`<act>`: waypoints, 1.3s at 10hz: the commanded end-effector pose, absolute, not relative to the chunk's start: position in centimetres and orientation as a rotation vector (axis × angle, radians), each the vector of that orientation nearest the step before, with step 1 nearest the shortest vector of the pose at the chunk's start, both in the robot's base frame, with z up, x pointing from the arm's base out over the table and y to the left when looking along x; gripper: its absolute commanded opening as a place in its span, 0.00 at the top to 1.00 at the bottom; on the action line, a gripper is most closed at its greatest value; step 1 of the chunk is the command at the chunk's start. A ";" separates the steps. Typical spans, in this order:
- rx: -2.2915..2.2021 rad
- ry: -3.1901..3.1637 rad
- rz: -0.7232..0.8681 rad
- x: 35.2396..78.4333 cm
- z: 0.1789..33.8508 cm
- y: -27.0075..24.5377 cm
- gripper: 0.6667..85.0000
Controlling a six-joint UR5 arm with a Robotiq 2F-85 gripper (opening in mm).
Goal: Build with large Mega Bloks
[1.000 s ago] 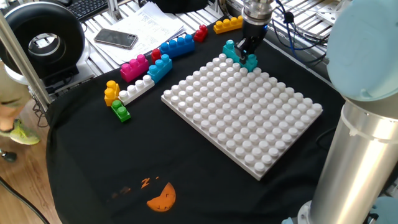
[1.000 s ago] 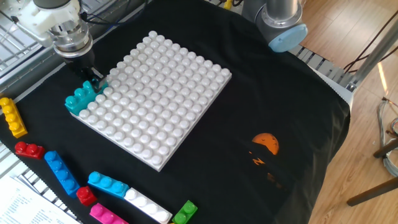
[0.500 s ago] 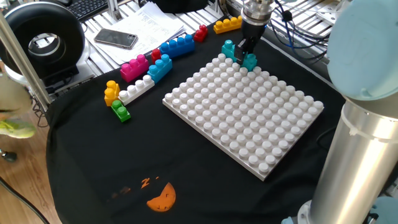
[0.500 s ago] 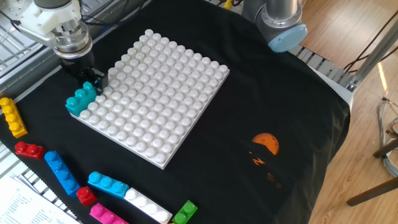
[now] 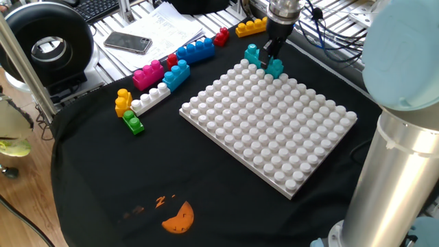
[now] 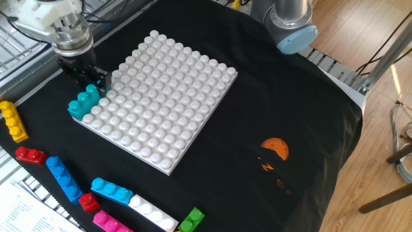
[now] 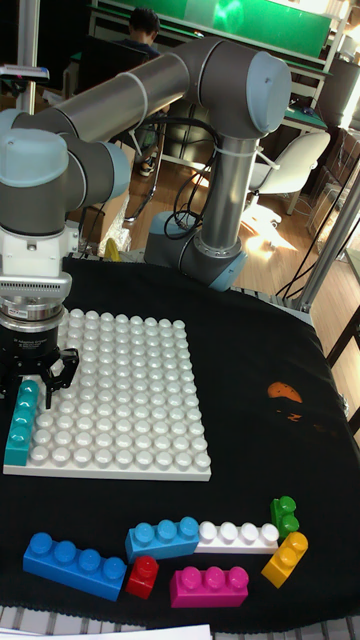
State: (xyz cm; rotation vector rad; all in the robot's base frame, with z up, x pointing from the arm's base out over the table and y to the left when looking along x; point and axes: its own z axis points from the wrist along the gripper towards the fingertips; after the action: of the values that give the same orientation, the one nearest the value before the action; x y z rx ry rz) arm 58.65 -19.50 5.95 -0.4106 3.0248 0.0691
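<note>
A teal Mega Blok point(image 5: 263, 60) point(image 6: 84, 103) point(image 7: 20, 426) lies along the edge of the big white studded baseplate point(image 5: 274, 130) point(image 6: 161, 96) point(image 7: 125, 400). My gripper point(image 5: 273, 52) point(image 6: 90, 80) point(image 7: 36, 382) hangs just over that brick's far end, fingers spread to either side of it, open. More bricks lie loose on the black cloth: yellow point(image 5: 251, 27), red point(image 5: 221, 36), blue point(image 5: 195, 50), pink point(image 5: 149, 74), light blue point(image 5: 176, 74), white point(image 5: 151, 98), orange-yellow point(image 5: 123, 101) and green point(image 5: 134, 123).
A phone point(image 5: 127, 42) and papers point(image 5: 171, 24) lie behind the bricks, beside a black round device point(image 5: 48, 44). The arm's grey column point(image 5: 398, 151) fills the right side. An orange patch point(image 5: 178, 218) marks the cloth near the front edge.
The baseplate and teal brick shifted slightly a second ago, then stayed still. My gripper has lifted a little off the brick's end.
</note>
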 end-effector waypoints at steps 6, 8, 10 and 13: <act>-0.362 3.022 0.054 59.6 10.0 -20.6 0.58; -0.305 3.019 0.059 59.8 9.7 -20.2 0.99; -0.290 3.016 0.076 60.0 9.5 -19.9 0.99; -0.283 3.002 0.083 60.5 8.6 -19.4 0.99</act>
State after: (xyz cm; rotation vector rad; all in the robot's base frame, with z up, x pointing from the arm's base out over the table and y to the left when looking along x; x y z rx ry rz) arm 59.94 -19.94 8.93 -0.3100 3.0182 0.0601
